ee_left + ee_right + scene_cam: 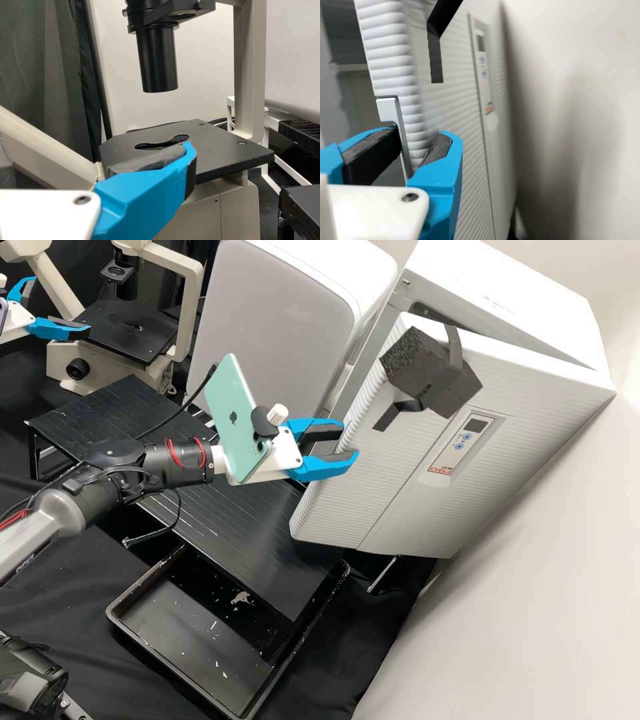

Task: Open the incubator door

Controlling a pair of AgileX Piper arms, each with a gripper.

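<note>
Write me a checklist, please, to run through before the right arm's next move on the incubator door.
1. Incubator door already ajar: ok, a gap shows along its top.
2. Right gripper open: ok, its fingers stand apart.
3. Fingers lined up on either side of the door's edge: ok.
4. Pads bearing firmly on the door: cannot tell.
5. Left gripper away from the door: ok, it is by the microscope.
6. Black block on the door's front securely fixed: cannot tell.

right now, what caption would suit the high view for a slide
An incubator door stands ajar, the right gripper at its free edge, while the left gripper hangs by a microscope.
</note>
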